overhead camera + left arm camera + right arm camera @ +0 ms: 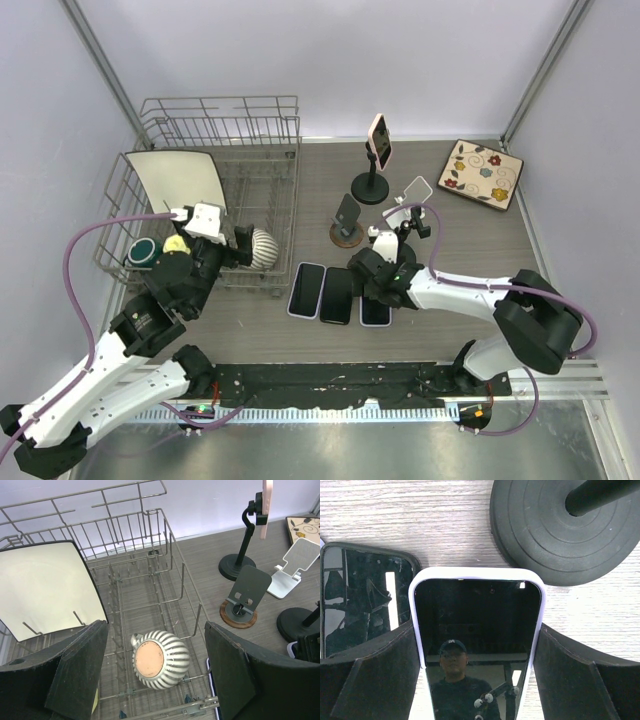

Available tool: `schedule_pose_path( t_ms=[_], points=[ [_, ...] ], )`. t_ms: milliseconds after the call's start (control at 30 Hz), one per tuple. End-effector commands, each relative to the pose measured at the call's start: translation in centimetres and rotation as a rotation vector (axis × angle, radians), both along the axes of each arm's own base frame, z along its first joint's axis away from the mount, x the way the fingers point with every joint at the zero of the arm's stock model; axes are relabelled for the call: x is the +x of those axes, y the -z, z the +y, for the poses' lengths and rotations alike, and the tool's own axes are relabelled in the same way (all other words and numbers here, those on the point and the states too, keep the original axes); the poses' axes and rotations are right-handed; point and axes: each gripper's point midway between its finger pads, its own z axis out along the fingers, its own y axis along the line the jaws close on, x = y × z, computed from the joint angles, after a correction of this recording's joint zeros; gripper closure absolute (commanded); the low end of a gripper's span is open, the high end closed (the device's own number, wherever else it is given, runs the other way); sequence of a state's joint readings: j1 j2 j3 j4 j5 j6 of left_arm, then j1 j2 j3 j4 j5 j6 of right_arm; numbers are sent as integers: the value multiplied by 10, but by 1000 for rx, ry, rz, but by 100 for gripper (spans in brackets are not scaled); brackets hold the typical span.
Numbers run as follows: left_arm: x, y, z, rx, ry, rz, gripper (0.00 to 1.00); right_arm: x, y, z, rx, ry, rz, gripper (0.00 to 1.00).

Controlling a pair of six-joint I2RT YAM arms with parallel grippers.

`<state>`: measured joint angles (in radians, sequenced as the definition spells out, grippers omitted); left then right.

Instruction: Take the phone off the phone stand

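We see the white-cased phone (477,605) run off the bottom edge of the right wrist view, the black stand base (555,535) off its top. Whether the right gripper (477,630) touches the phone's sides, we cannot tell. The left wrist view crops the pink phone (267,502) at the top.

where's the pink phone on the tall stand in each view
top external: pink phone upper middle, clipped on its black stand.
left wrist: pink phone at the top right edge, seen edge-on.
right wrist: not in it.
shared landmark: wooden-based stand, nearer the arms than the phone, in top external and left wrist.
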<state>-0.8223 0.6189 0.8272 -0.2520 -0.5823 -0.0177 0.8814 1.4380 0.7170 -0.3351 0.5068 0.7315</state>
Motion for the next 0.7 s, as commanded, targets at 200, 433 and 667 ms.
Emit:
schedule_pose_path(
  t_ms=[200, 433, 667],
  points=[
    [1, -8, -1, -22, 6, -27, 18, 6, 4, 15, 53, 45, 15, 20],
    [1, -8, -2, -23, 12, -24, 18, 3, 4, 12, 43, 52, 30, 10],
    [0, -9, -1, -25, 10, -23, 18, 4, -15, 12, 63, 44, 9, 4]
  ],
)
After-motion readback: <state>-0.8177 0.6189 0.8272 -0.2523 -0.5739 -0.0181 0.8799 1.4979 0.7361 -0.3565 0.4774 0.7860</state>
